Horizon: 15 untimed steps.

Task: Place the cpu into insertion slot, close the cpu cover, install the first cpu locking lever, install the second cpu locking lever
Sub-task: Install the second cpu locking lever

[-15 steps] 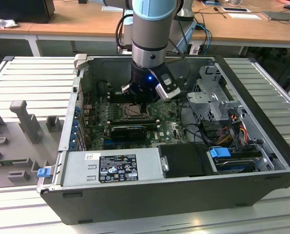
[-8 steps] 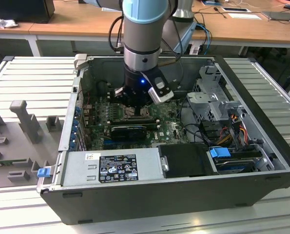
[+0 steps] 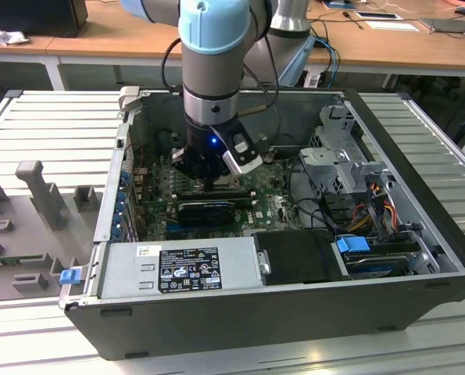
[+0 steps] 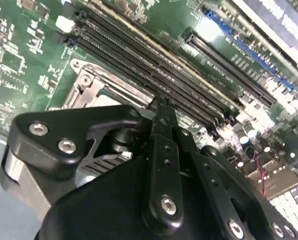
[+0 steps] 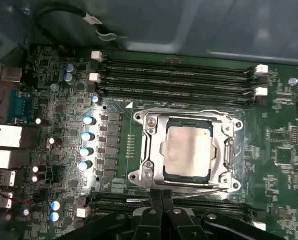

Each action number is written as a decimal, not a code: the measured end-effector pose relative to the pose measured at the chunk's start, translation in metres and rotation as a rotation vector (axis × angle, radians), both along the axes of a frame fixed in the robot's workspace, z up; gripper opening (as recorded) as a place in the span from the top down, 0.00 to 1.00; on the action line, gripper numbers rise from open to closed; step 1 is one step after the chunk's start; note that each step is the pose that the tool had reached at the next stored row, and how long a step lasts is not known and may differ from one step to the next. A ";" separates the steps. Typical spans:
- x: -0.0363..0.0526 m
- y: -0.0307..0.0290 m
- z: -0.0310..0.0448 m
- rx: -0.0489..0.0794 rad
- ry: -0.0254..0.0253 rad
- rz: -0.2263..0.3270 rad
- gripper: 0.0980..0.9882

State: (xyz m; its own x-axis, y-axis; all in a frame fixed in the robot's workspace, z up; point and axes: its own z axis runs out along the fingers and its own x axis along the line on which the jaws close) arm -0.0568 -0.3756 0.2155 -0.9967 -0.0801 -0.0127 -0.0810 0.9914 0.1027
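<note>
In the exterior view, we saw the gripper (image 3: pixel 209 181) low inside the open computer case (image 3: pixel 420 308), just above the green board (image 3: pixel 275 205).

In the second wrist view, its black fingers (image 4: pixel 163 131) looked pressed together with nothing between them, right beside the silvery cover (image 4: pixel 96 87).

In the first wrist view, the chip (image 5: pixel 190 150) lay flat in the slot (image 5: pixel 150 150) with the cover (image 5: pixel 229 152) down around it. The fingertips (image 5: pixel 156 196) touched the thin wire lever (image 5: pixel 199 188) at the cover's near edge. We judged the chip light and easy to hurt, so best left alone. The lever looked stiff and springy, best pushed near its end.
</note>
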 end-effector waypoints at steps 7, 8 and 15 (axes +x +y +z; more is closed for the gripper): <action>-0.0119 -0.0146 -0.0019 0.068 -0.0003 0.005 0.99; -0.0142 -0.0149 -0.0020 0.081 -0.0002 0.007 0.99; -0.0173 -0.0161 -0.0099 0.124 0.0001 0.018 0.99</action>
State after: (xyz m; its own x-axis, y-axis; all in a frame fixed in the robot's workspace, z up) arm -0.0741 -0.3918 0.2056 -0.9951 -0.0962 -0.0236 -0.0990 0.9695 0.2242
